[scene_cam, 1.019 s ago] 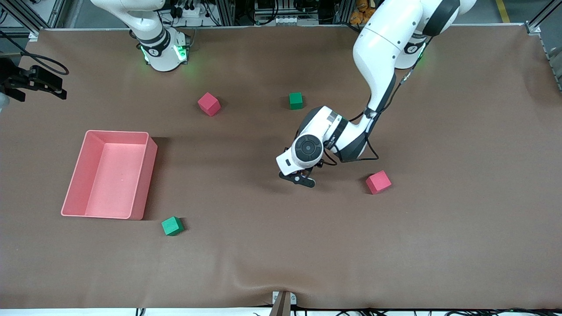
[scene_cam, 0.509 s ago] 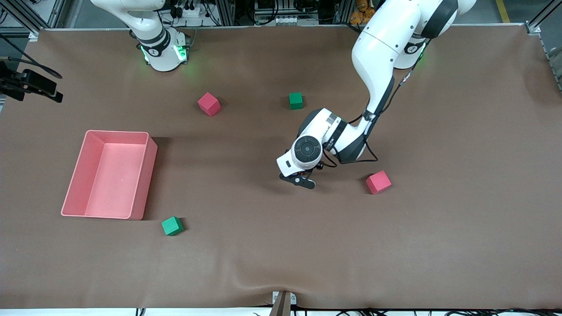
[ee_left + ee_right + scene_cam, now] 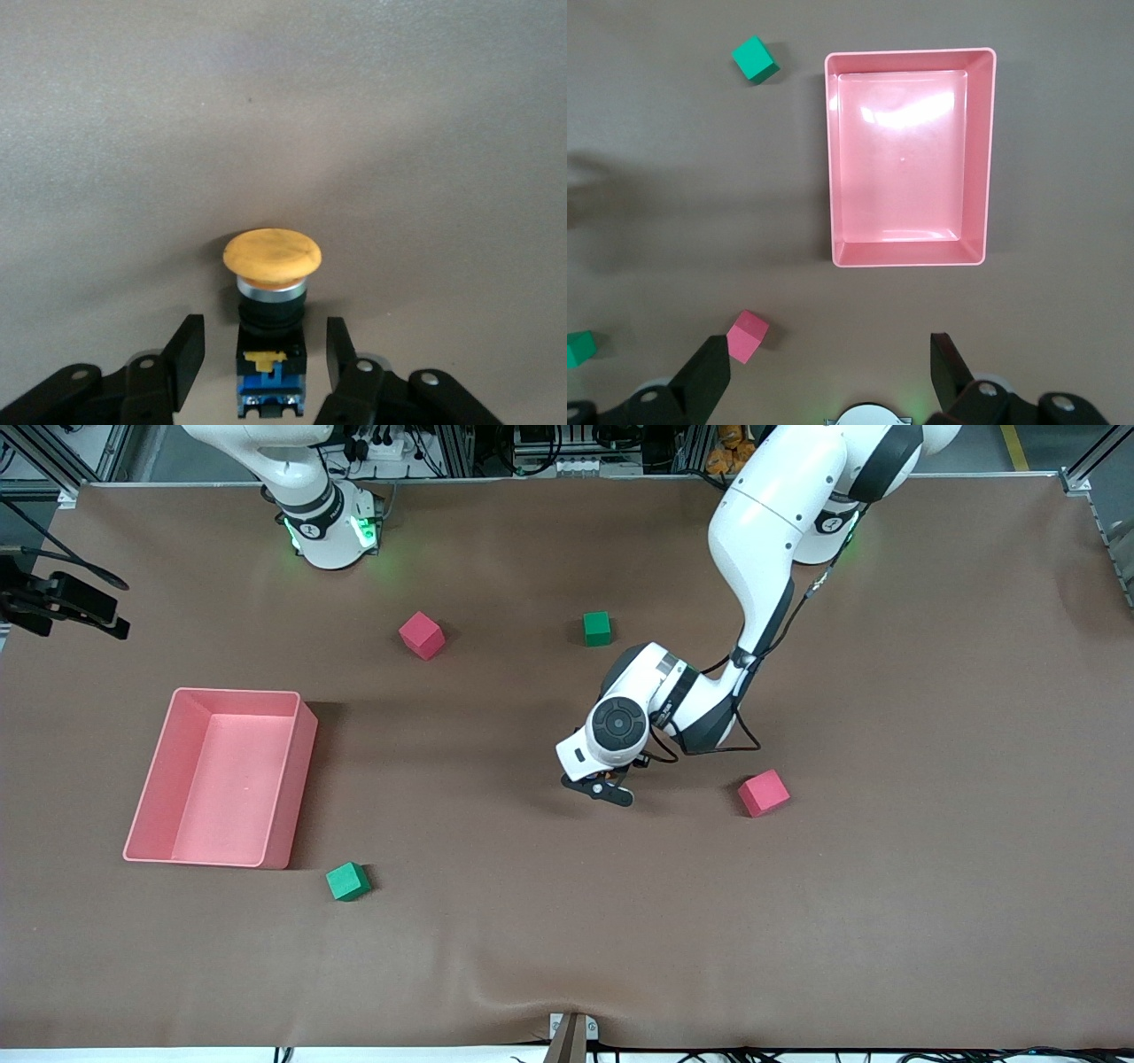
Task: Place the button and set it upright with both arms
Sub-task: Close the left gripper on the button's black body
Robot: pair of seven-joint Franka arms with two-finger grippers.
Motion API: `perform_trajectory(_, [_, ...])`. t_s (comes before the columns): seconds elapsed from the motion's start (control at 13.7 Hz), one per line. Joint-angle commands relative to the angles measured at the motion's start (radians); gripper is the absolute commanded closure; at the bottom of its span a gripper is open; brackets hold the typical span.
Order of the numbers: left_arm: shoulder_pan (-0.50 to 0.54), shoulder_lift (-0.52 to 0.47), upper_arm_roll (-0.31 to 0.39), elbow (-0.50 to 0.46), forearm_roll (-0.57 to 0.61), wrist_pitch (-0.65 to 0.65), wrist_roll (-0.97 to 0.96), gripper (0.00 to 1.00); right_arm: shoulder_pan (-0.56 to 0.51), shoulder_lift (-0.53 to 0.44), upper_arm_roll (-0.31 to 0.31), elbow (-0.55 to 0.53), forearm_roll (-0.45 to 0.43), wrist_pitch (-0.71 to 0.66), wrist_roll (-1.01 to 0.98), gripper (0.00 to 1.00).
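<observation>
Even overhead light keeps the brown bench bright; shadows are soft (darkest beside the pink bin, whose floor shows white glare). Wrist views look slightly hazy.

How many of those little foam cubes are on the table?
4. A pink cube and a green cube lie toward the robots' bases; another pink cube sits toward the left arm's end; another green cube lies beside the pink bin. None seems hidden.

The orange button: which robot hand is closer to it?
Left. The left gripper has a finger on each side of the button; the right gripper waits high above the pink bin.
</observation>
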Motion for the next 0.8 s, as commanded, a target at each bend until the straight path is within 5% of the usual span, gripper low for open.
perform_trajectory(0.0, [-0.012, 0.017, 0.009, 0.024, 0.017, 0.006, -0.006, 0.48, 0.007, -0.002, -0.004, -0.025, 0.008, 0.01, 0.006, 0.0])
perform_trajectory(0.22, [-0.012, 0.017, 0.009, 0.024, 0.017, 0.006, -0.006, 0.51, 0.005, -0.002, -0.005, -0.038, 0.008, 0.009, 0.006, 0.0])
perform_trajectory(0.36, [-0.011, 0.015, 0.009, 0.024, 0.017, 0.006, -0.009, 0.72, 0.007, -0.002, -0.004, -0.039, 0.008, 0.009, 0.006, 0.0])
perform_trajectory(0.58, [-0.003, 0.012, 0.009, 0.024, 0.015, 0.006, -0.003, 0.82, 0.008, -0.002, -0.004, -0.038, 0.008, 0.005, 0.006, 0.0])
perform_trajectory(0.73, [0.0, 0.006, 0.01, 0.027, 0.015, 0.006, -0.006, 1.0, 0.007, -0.002, -0.005, -0.044, 0.008, -0.001, 0.007, 0.0])
